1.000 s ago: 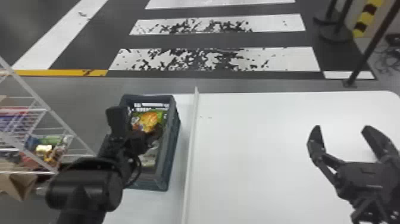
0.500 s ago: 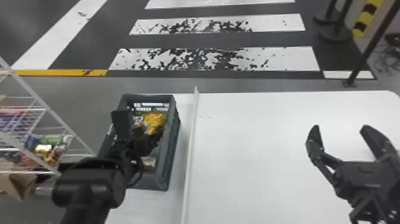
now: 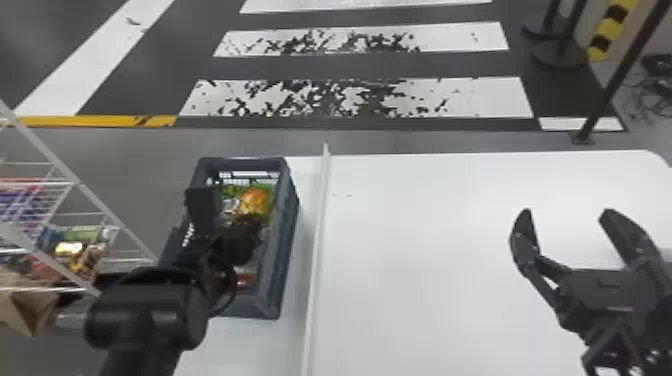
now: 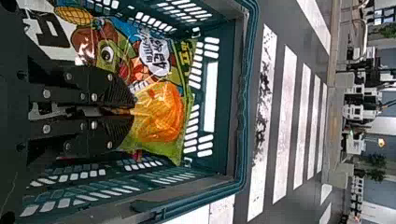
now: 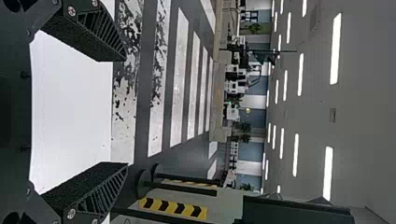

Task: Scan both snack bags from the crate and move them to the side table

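Head view and left wrist view: left end effector clamped on a snack bag inside the crate

Nearest, we see the left end effector's two flat, ridged black fingers drawn together, a bit of the bag apparently pinched between their tips; the bag runs on ahead of them towards the crate's far end wall, so our next move likely turns on drawing it up past that wall and the long side wall facing the table's bare side; its true long axis we cannot tell.

The film is glossy and crinkled, green with an orange snack picture and a cartoon face; closer in lies white packaging with bold dark print, and whether it is the second bag we cannot tell; the crate is stiff dark plastic, slotted and oblong, pointing away from us.

To our right, well apart from the bag, the right end effector hangs over the smooth white table with its fingers wide apart; a thin pale ridge runs between it and the crate; farther off, worn white stripes cross the dark floor.
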